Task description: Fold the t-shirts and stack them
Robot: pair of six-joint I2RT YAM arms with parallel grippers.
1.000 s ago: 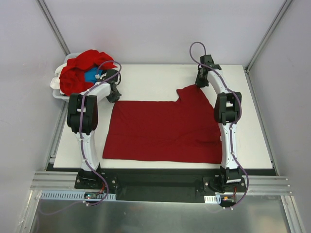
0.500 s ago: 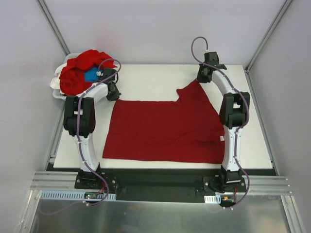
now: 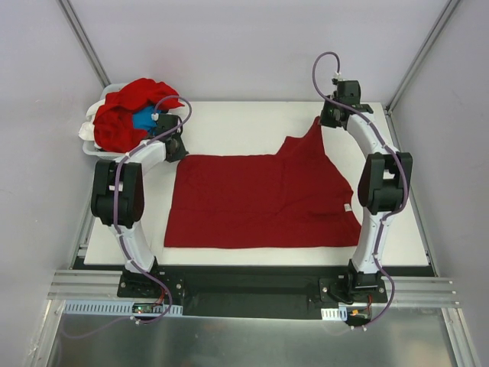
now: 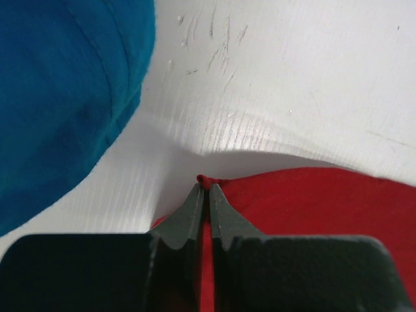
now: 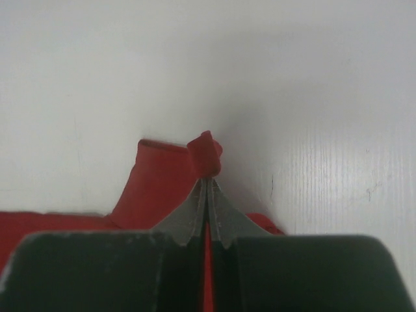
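A deep-red t-shirt [image 3: 260,202] lay spread on the bench [image 3: 229,126], the left hand [image 4: 204,190] pinching its far-left corner, the right hand [image 5: 207,179] its far-right tip. Off that shirt's far-left corner, a white basket [image 3: 85,134] held heaped red shirts [image 3: 122,107] and a blue one [image 3: 143,119].

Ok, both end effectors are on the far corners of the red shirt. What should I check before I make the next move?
1. Left end effector shut on the far-left corner of the spread red t-shirt: ok.
2. Right end effector shut on the far-right corner: ok, a nub of cloth pokes past its fingertips.
3. Shirt lying flat: not ok, the far-right part is drawn up into a peak.
4. Whole shirt on the table: ok.
5. Blue t-shirt apart from the left fingers: ok.
6. Only one layer pinched at each corner: cannot tell.
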